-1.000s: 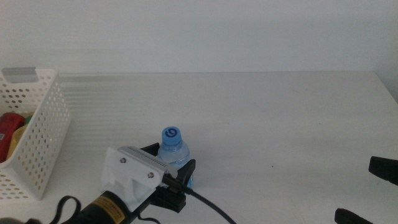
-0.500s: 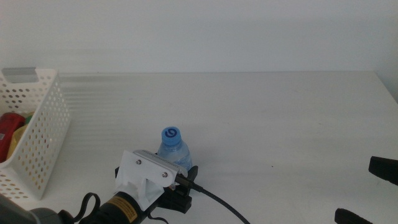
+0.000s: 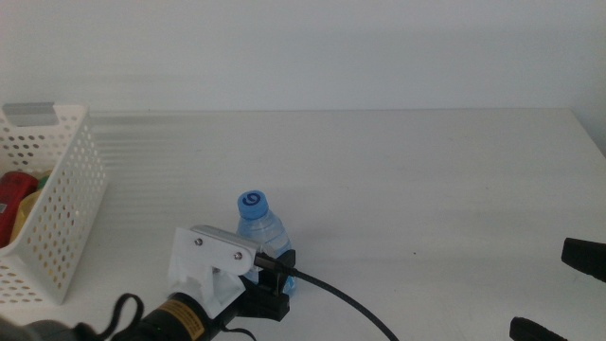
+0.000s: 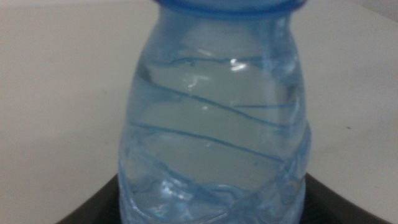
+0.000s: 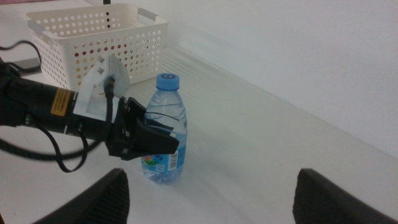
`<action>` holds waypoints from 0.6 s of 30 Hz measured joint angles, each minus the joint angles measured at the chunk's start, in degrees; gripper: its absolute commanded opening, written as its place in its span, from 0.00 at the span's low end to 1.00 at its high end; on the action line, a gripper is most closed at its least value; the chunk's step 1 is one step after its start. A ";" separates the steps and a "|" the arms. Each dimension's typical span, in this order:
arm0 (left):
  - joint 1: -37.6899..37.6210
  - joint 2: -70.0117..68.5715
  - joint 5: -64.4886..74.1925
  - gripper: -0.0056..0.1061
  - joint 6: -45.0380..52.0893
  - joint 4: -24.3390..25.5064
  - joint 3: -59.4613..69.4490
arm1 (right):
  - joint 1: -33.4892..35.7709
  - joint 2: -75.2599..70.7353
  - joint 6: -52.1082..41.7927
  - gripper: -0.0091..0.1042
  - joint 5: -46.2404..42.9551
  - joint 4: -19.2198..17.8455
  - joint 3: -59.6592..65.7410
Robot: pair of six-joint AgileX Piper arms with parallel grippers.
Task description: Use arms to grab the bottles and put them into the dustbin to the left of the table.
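A clear water bottle (image 3: 259, 230) with a blue cap stands on the white table (image 3: 407, 180), a little left of the middle and near the front. My left gripper (image 3: 272, 272) is shut on its lower body, one black jaw on each side; the bottle (image 4: 214, 124) fills the left wrist view. From the right wrist view, the bottle (image 5: 165, 134) leans slightly in the left gripper (image 5: 149, 140). The white dustbin (image 3: 59, 204) stands at the table's left edge, with a red can (image 3: 11, 192) and a yellow bottle (image 3: 28, 210) inside. My right gripper (image 5: 217, 199) waits open at the front right.
The dustbin (image 5: 93, 34) has perforated walls and an open top. The left arm's black cable (image 3: 331, 298) trails toward the front edge. The right gripper's fingers (image 3: 582, 256) show at the lower right corner of the middle view. A plain white wall backs the table.
The left arm's wrist has shifted slightly to the left, and the bottle's cap has moved left with it, so the bottle now leans a little. The right arm has not moved.
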 measured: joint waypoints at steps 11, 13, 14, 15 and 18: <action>0.00 -22.10 26.25 0.01 6.93 -1.02 -1.69 | 0.00 0.00 0.00 0.76 0.00 0.00 0.00; 0.05 -26.58 35.27 0.01 10.70 -3.05 -4.60 | 0.00 0.00 0.00 0.76 0.00 0.00 0.00; 0.27 -28.15 39.06 0.01 12.45 -4.00 -6.44 | 0.00 0.00 0.00 0.76 0.00 0.00 0.00; 0.71 -29.93 43.83 0.01 14.72 -5.07 -8.40 | 0.00 0.00 0.00 0.76 0.00 0.00 0.00; 3.03 -33.51 56.53 0.01 20.34 -7.20 -14.38 | 0.00 0.00 0.00 0.76 0.00 0.00 0.00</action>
